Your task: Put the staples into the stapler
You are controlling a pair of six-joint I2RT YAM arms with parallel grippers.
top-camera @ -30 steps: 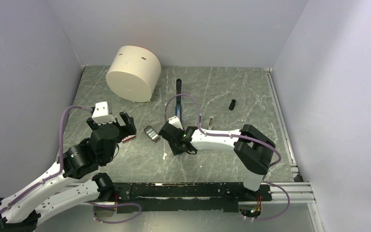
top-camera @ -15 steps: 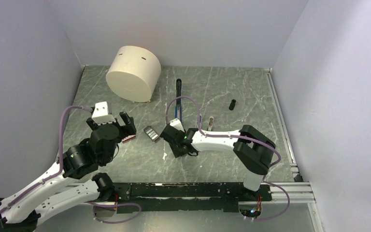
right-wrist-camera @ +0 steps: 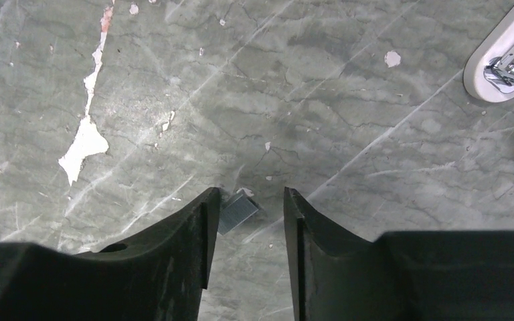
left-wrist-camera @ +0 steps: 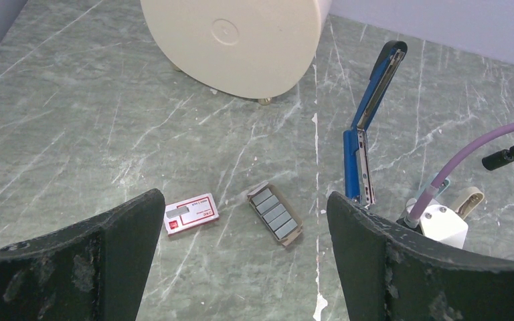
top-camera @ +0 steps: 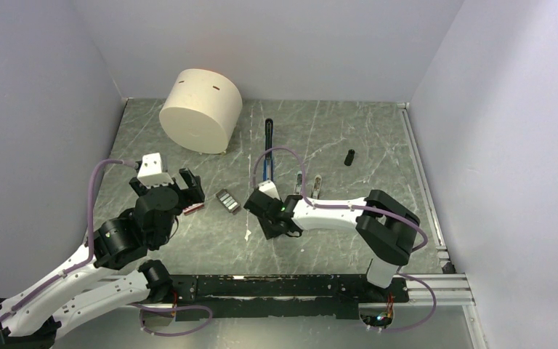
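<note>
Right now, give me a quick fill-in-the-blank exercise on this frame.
1. The stapler lies hinged ___.
2. The right gripper has a small ___ block between its fingers.
3. The left gripper is wide open, holding ___.
Missing: open; staple; nothing.
</note>
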